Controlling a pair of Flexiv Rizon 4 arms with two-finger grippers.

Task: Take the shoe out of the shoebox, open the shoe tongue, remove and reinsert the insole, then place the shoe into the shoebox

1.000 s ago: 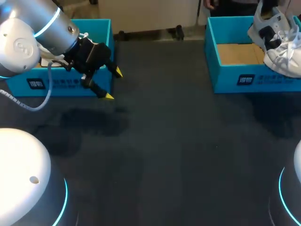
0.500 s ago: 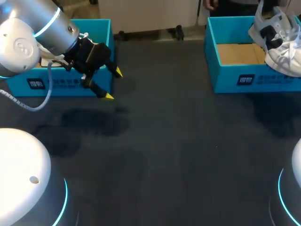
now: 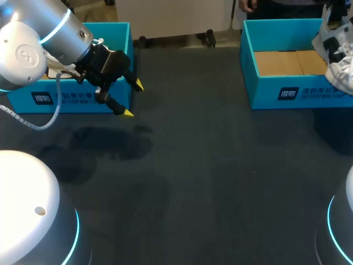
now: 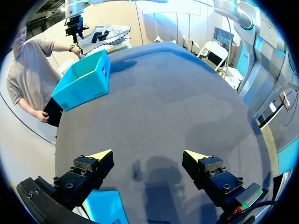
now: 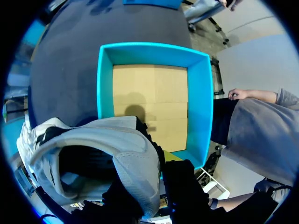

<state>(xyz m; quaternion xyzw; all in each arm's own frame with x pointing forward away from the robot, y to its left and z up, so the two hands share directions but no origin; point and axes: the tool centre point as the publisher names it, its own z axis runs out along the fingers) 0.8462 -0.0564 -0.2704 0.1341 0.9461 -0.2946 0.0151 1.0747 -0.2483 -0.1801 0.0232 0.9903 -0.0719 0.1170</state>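
Note:
The white and grey shoe (image 3: 336,52) hangs above the right end of the teal shoebox (image 3: 276,91), partly cut off by the head view's right edge. In the right wrist view my right gripper (image 5: 158,173) is shut on the shoe's (image 5: 93,149) collar, and the shoebox (image 5: 105,79) lies below with only its bare cardboard floor showing. The left wrist view shows the shoe (image 4: 103,35) far off, lifted over the shoebox (image 4: 81,86). My left gripper (image 3: 133,99) hovers open and holds nothing, beside a second teal box (image 3: 71,99). Its yellow fingertips (image 4: 100,155) stand wide apart.
The second teal box stands at the table's far left, just behind my left gripper. A wide stretch of dark table (image 3: 209,165) lies between the two boxes and toward the front edge.
The right arm has carried the shoe to the right, so less of it shows at the head view's edge. My left arm has stayed still.

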